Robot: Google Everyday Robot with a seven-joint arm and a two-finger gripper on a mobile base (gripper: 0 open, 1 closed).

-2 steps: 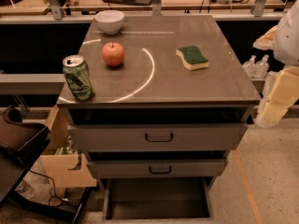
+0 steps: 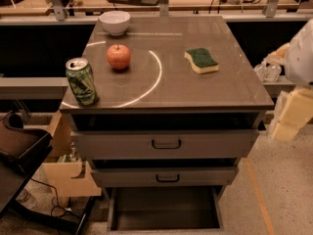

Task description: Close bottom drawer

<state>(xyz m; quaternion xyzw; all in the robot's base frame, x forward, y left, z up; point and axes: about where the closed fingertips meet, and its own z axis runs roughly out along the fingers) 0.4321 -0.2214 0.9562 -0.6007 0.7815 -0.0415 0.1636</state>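
The bottom drawer of the grey-brown cabinet stands pulled out toward me, its dark flat inside showing. Its front panel and handle are cut off by the lower edge of the view. Above it, the middle drawer and the top drawer each show a black loop handle and stick out slightly. My gripper, cream-coloured, hangs to the right of the cabinet higher than its top, apart from it and well above the bottom drawer.
On the cabinet top are a green can, a red apple, a white bowl and a green-and-yellow sponge. A dark chair and cardboard stand at the left. Speckled floor lies at the right.
My gripper has sunk a little beside the cabinet's right edge. The drawers and the things on top have not moved.
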